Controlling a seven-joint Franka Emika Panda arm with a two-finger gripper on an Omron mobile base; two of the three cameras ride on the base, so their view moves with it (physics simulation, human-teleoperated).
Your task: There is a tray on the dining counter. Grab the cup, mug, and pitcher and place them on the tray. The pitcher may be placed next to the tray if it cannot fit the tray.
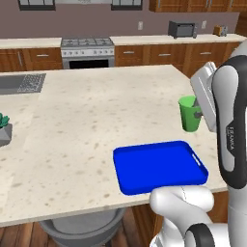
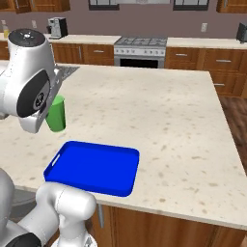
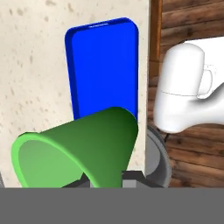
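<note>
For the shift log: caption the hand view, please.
Gripper shut on the green cup, carried above the counter beside the bare blue tray.

The flat bright blue rectangular tray (image 2: 91, 167) lies bare; wide beige speckled stone worktop (image 2: 164, 111) around it offers unobstructed passage.

Even, soft rendered light fills all three views, bright without a clear source. The counter (image 1: 72, 120) shows almost no cast shadows; only a faint darkening sits under the tray (image 1: 159, 166) at lower centre. No glare or motion blur. Edges look slightly jagged and textures coarse. In the hand view the cup (image 3: 78, 148) at lower left is sharp, shaded darker underneath.
</note>
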